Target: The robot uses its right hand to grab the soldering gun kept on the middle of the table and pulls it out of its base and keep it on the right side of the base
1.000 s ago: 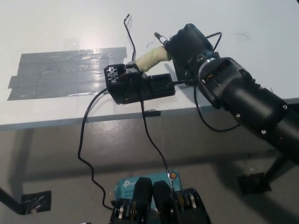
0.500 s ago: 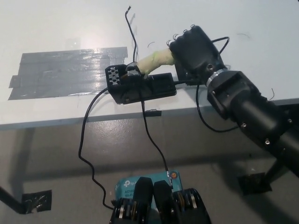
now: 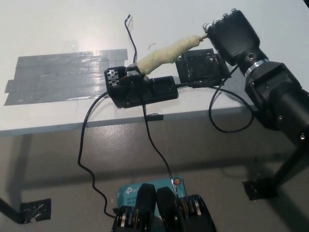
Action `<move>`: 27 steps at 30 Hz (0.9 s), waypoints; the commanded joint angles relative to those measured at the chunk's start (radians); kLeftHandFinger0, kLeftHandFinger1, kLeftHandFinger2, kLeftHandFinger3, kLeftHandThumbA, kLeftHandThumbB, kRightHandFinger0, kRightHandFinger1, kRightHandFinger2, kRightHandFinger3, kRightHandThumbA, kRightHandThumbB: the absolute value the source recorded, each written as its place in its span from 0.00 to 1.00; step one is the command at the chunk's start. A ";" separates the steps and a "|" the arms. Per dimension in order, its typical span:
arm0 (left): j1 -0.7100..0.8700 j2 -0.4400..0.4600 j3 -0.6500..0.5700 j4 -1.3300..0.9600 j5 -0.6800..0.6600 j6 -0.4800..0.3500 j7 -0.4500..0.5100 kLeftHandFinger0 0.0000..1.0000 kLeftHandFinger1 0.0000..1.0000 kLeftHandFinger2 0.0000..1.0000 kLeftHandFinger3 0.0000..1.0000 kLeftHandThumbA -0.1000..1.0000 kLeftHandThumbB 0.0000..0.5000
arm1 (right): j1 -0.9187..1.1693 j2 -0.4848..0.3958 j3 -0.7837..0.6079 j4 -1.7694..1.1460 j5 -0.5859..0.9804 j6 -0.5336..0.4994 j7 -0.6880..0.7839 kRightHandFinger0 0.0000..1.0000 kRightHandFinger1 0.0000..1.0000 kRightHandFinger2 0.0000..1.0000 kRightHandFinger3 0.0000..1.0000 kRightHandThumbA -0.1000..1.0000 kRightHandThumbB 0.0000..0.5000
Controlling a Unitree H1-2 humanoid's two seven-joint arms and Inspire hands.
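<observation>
White table (image 3: 58, 38): right hand (image 3: 231, 36) fingers touch soldering gun (image 3: 166, 52) end, base (image 3: 140, 89) below.

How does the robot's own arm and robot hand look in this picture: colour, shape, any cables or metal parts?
The right arm shows: thick, black and cylindrical, with small screws on its shell. A silver metal ring marks the wrist. The right robot hand is black and blocky. A thin black cable loops beside the forearm. The black left hand is in view at the bottom.

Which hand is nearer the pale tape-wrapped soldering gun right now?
Right. The black right hand is at the far end of the pale tape-wrapped soldering gun, whose other end sits at the black base. The black left hand is in view at the bottom.
</observation>
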 commanded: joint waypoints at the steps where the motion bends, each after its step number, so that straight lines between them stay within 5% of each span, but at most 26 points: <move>1: 0.012 -0.002 0.025 -0.024 0.023 0.013 -0.033 0.81 0.88 1.00 1.00 0.73 0.38 | -0.071 -0.033 -0.038 -0.012 -0.013 -0.014 -0.047 0.00 0.00 0.32 0.11 0.00 0.23; 3: 0.014 -0.002 0.025 -0.025 0.020 0.013 -0.033 0.83 0.91 1.00 1.00 0.76 0.39 | -0.070 -0.036 -0.042 0.002 -0.019 -0.018 -0.079 0.00 0.00 0.31 0.04 0.00 0.32; 7: 0.013 -0.007 0.030 -0.025 0.032 0.013 -0.045 0.86 0.94 1.00 1.00 0.80 0.40 | -0.062 -0.039 -0.057 0.009 -0.011 -0.037 -0.121 0.00 0.00 0.29 0.00 0.00 0.09; 8: 0.013 -0.006 0.029 -0.026 0.035 0.013 -0.048 0.88 0.95 1.00 1.00 0.84 0.42 | -0.055 -0.045 -0.063 -0.010 0.001 -0.048 -0.101 0.00 0.00 0.35 0.14 0.00 0.04; 10: 0.021 -0.010 0.038 -0.031 0.033 0.013 -0.053 0.90 0.97 1.00 1.00 0.86 0.43 | -0.042 -0.043 -0.086 -0.024 0.041 -0.075 -0.081 0.00 0.00 0.21 0.10 0.00 0.00; 14: 0.030 -0.014 0.043 -0.031 0.042 0.013 -0.055 0.96 1.00 1.00 1.00 0.93 0.47 | -0.026 -0.019 -0.137 -0.019 0.102 -0.121 -0.082 0.00 0.00 0.00 0.00 0.00 0.00; 17: 0.024 -0.018 0.052 -0.033 0.051 0.013 -0.069 0.99 1.00 1.00 1.00 0.94 0.51 | -0.025 -0.013 -0.147 -0.036 0.102 -0.143 -0.082 0.00 0.00 0.13 0.11 0.00 0.00; 21: 0.023 -0.019 0.058 -0.033 0.049 0.013 -0.073 0.95 1.00 1.00 1.00 0.92 0.50 | -0.035 0.003 -0.142 -0.029 0.107 -0.193 -0.086 0.00 0.00 0.01 0.03 0.00 0.09; 23: 0.024 -0.021 0.063 -0.033 0.050 0.013 -0.077 0.95 1.00 1.00 1.00 0.92 0.50 | -0.037 0.007 -0.140 -0.024 0.107 -0.203 -0.083 0.00 0.02 0.12 0.03 0.00 0.16; 24: 0.022 -0.015 0.053 -0.034 0.054 0.013 -0.076 0.93 1.00 1.00 1.00 0.91 0.48 | -0.037 0.026 -0.145 -0.047 0.143 -0.184 0.028 0.00 0.08 0.28 0.09 0.00 0.07; 25: 0.021 -0.012 0.047 -0.037 0.059 0.013 -0.077 0.92 1.00 1.00 1.00 0.91 0.46 | -0.037 0.034 -0.145 -0.058 0.160 -0.174 0.086 0.00 0.09 0.32 0.30 0.00 0.10; 26: 0.020 -0.009 0.044 -0.039 0.059 0.013 -0.080 0.91 1.00 1.00 1.00 0.90 0.42 | -0.043 0.037 -0.128 -0.102 0.164 -0.111 0.260 0.42 0.60 0.93 1.00 0.11 0.28; 27: 0.018 -0.008 0.040 -0.040 0.061 0.013 -0.081 0.88 0.96 1.00 1.00 0.89 0.43 | -0.046 0.038 -0.115 -0.123 0.166 -0.090 0.350 0.75 0.91 1.00 1.00 0.24 0.34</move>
